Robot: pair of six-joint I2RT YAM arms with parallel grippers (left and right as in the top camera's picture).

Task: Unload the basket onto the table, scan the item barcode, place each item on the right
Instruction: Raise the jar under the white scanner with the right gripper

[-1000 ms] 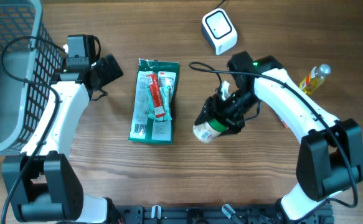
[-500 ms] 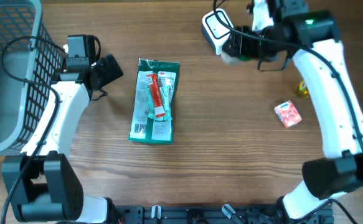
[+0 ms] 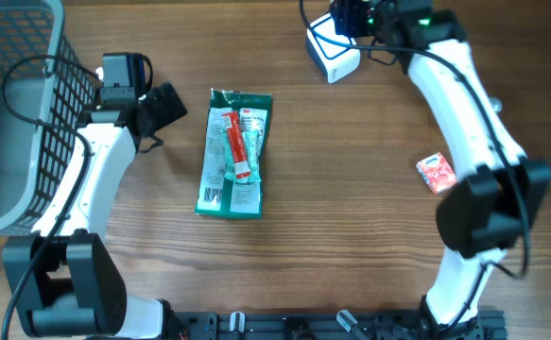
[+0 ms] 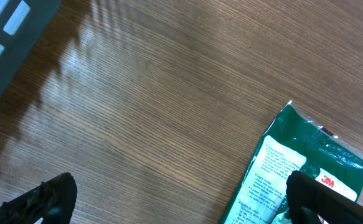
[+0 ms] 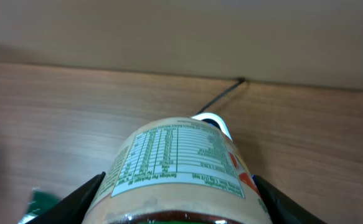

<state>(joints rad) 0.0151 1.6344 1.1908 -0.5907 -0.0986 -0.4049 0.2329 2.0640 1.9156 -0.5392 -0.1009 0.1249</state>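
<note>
Bottle (image 5: pixel 178 171) with a printed nutrition label is clamped in the right gripper (image 5: pixel 180 205), jaws partly closed around its sides, held up at the far edge of the desk (image 3: pixel 351 217) just above the white scanner (image 3: pixel 333 49). The left gripper (image 4: pixel 181 208) stands wide and holds nothing, near a green packet (image 3: pixel 234 153) beside the grey basket (image 3: pixel 10 113).

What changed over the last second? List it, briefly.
The right gripper, shut on the labelled jar, swung from mid-table up and away to the white scanner at the far edge, uncovering the small red box. The left gripper stayed open and parked; the green 3M packet and the basket did not move.
</note>
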